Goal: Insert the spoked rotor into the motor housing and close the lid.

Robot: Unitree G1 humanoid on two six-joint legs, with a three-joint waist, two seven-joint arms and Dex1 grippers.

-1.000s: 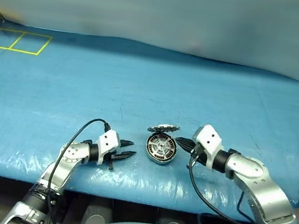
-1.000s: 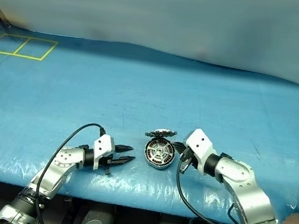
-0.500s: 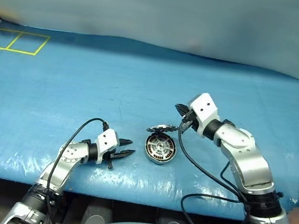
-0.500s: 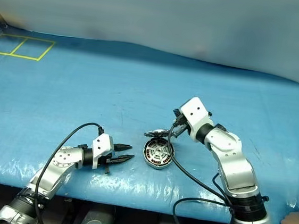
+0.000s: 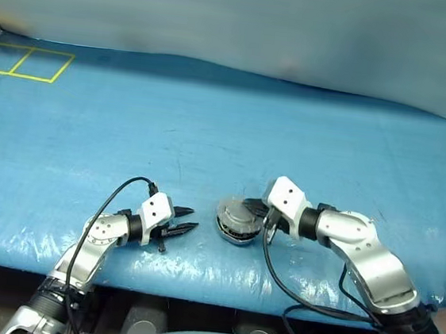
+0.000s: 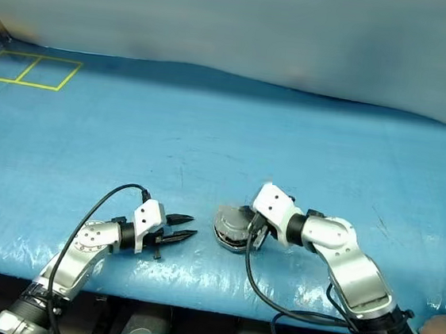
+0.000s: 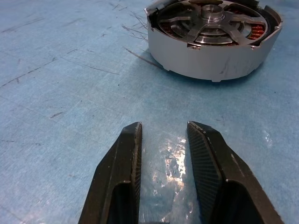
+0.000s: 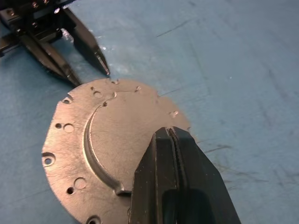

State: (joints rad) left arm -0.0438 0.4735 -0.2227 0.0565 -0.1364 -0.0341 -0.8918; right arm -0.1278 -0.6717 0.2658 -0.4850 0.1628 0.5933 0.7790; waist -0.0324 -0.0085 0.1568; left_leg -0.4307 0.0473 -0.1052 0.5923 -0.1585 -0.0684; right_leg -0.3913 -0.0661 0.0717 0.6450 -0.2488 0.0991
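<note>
The round silver metal motor housing (image 7: 210, 63) sits near the front edge of the blue-covered worktop (image 5: 212, 118), about halfway along it. Inside it I can see the small spoked rotor (image 7: 212, 23) with its shiny silver arms and hub, so that part looks done.

The flat grey metal lid (image 8: 112, 144) lies over the cup. My right gripper (image 8: 172, 133) is pinched tight with nothing in it, and its tip is on the lid. My left gripper (image 7: 163, 128) waits just beside the cup, a little bit open and empty.

I think the job now is to push the lid down. I should press near the middle, slowly and straight down. I cannot tell if the lid sits flat. A push at the rim could tip it up or slide the cup away.
</note>
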